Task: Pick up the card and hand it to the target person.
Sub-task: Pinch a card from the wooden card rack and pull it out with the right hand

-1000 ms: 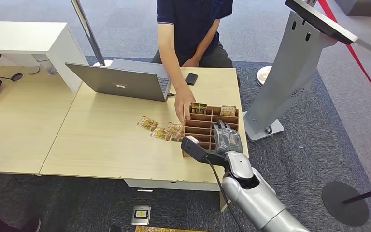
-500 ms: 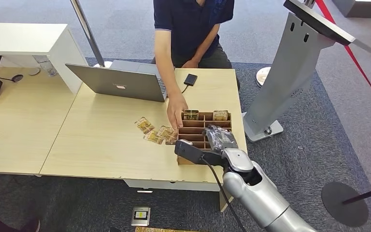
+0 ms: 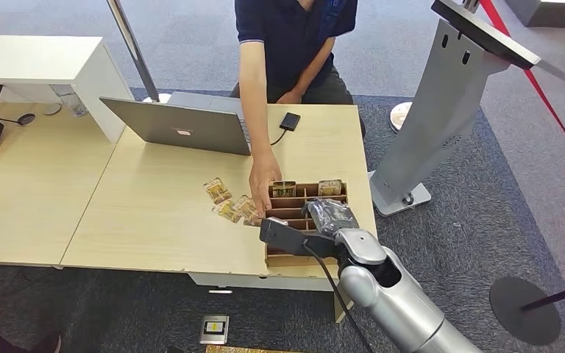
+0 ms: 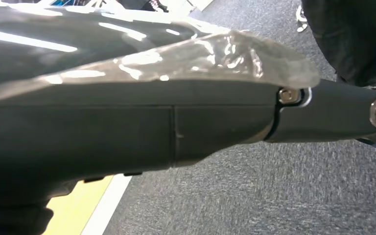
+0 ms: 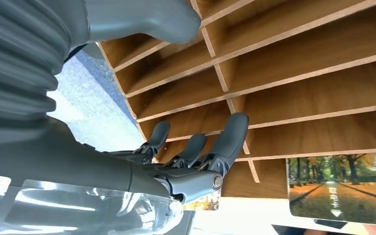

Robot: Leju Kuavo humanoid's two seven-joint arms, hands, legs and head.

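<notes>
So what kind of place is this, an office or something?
Probably an office or reception-style desk: a laptop on a pale wooden table, grey carpet, and a wooden card rack with picture cards.

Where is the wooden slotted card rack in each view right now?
Head view: the wooden rack sits at the table's near right edge, under the right hand.
Right wrist view: rack behind the fingers.
Left wrist view: no rack.
Shared landmark: the tree-picture card.
</notes>
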